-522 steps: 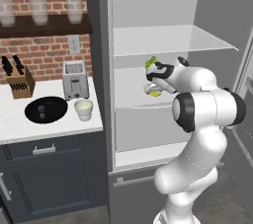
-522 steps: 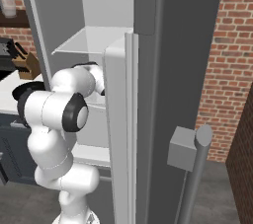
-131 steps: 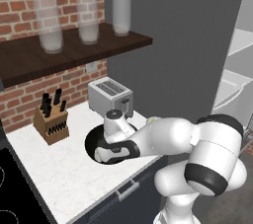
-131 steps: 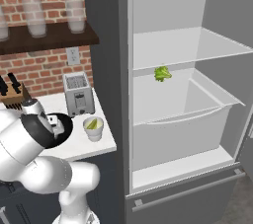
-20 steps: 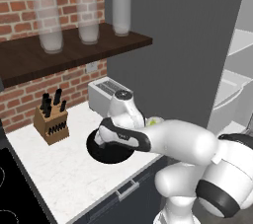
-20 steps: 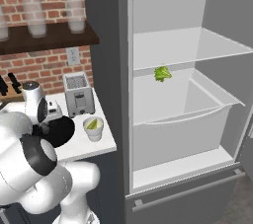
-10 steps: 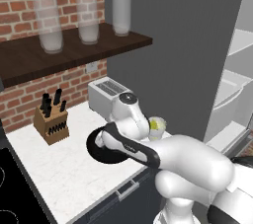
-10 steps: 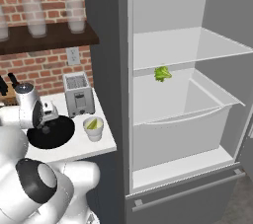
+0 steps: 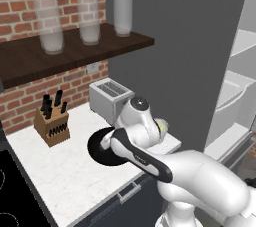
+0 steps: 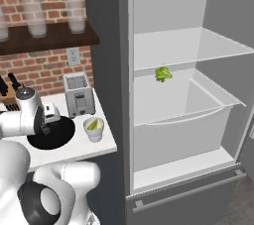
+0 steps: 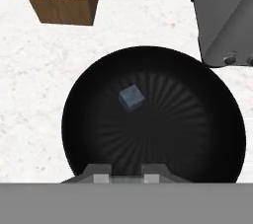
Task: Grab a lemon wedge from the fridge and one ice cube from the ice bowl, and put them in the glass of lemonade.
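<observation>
Ice bowl (image 11: pixel 99 99) sits on the white counter (image 11: pixel 143 16), black w/ ribbed inside, and I see one small grey-blue ice cube (image 11: pixel 131 97) in it, left of centre, lying loose. My gripper (image 11: pixel 125 171) hangs over the bowl's near rim, fingertips close together w/ an ice cube held between them. Glass of lemonade (image 10: pixel 93 129) stands just right of the bowl, off-white, w/ a yellow-green lemon wedge (image 10: pixel 92 125) showing in it. Fridge (image 10: pixel 198 95) is open, white inside; a green leafy item (image 10: pixel 162 74) sits on the middle shelf. Toaster (image 10: pixel 79 94) is behind the bowl, knife block (image 9: pixel 51 123) off to the left, tall clear glasses (image 9: pixel 90 23) on the shelf above. My arm's forearm covers part of the bowl in the left base view.
</observation>
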Controlling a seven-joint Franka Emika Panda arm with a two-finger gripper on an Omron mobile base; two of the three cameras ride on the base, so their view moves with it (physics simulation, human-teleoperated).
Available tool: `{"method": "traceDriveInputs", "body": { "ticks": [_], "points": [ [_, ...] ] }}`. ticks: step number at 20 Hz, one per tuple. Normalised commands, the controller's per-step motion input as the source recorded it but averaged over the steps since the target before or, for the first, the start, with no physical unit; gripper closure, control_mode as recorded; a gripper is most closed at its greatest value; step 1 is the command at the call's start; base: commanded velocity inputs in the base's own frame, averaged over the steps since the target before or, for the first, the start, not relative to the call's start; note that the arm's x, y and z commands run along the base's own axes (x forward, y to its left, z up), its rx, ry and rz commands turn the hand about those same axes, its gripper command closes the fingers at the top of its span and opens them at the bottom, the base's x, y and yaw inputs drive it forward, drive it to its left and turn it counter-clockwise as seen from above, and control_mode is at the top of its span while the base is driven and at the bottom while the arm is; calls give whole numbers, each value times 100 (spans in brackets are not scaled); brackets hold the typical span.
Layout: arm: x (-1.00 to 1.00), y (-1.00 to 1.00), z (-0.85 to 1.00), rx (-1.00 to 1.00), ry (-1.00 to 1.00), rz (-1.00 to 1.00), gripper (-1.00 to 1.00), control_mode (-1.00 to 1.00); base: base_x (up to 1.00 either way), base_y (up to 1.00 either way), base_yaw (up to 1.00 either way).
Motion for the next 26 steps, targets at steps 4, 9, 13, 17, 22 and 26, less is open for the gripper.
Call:
{"method": "traceDriveInputs", "body": {
  "ticks": [4, 9, 13, 17, 22, 26],
  "points": [
    [10, -39, 48, 13, -5, -15, 100, -100, 0, 0, 0],
    [0, -65, 58, 3, -3, -22, 100, -100, 0, 0, 0],
    [0, -69, 34, -3, -6, -30, 100, -100, 0, 0, 0],
    [13, -64, 12, -11, -5, -36, 100, -100, 0, 0, 0],
    [40, -35, 0, -3, 1, -29, 100, -100, 0, 0, 0],
    [55, -37, 0, 1, 16, -11, 100, -100, 0, 0, 0]
  ]
}}
